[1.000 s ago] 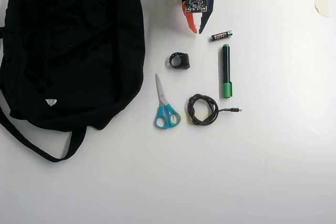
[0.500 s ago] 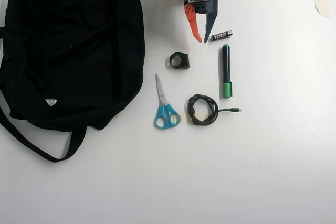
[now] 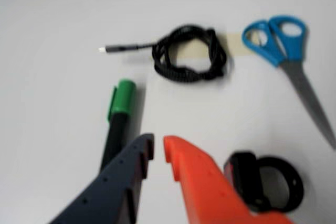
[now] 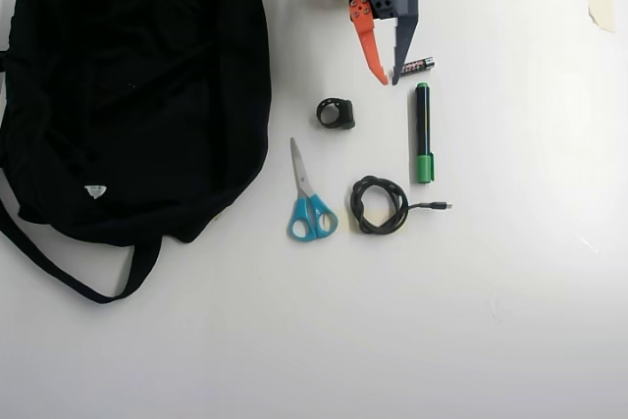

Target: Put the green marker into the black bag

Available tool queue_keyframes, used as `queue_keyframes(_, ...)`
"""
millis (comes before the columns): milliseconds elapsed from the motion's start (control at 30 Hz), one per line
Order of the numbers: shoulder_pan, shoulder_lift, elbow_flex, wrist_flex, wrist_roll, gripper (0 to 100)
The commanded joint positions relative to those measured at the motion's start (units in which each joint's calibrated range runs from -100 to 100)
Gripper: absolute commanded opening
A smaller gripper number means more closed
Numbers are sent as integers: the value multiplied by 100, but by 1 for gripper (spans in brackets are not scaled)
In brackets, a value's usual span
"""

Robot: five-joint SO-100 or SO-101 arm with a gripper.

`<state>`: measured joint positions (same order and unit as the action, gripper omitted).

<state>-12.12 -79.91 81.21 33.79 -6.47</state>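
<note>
Beside green marker [image 4: 422,132] | pincer [image 4: 390,81] shut | empty

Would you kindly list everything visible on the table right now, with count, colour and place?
black bag: one, black, fills the overhead view's left side.
green marker: one, black barrel with green ends, right of centre.
battery: one, black, just above the marker.
scissors: one pair, blue handles, centre.
cable: one, black, coiled beside the scissors.
ring-shaped clip: one, black, above the scissors.
tape scrap: one, beige, top right.
pincer: one, orange and dark fingers, shut, top centre.
</note>
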Motion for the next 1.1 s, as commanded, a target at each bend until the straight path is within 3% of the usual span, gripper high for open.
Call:
queue_keyframes(0,46,381,-700,-123,28,2)
queue_keyframes(233,262,1153,-1347,-511,60,2)
queue_keyframes(367,307,1651,-1661,-709,563,2)
queue_keyframes(1067,412,4248,-4383,-907,574,2)
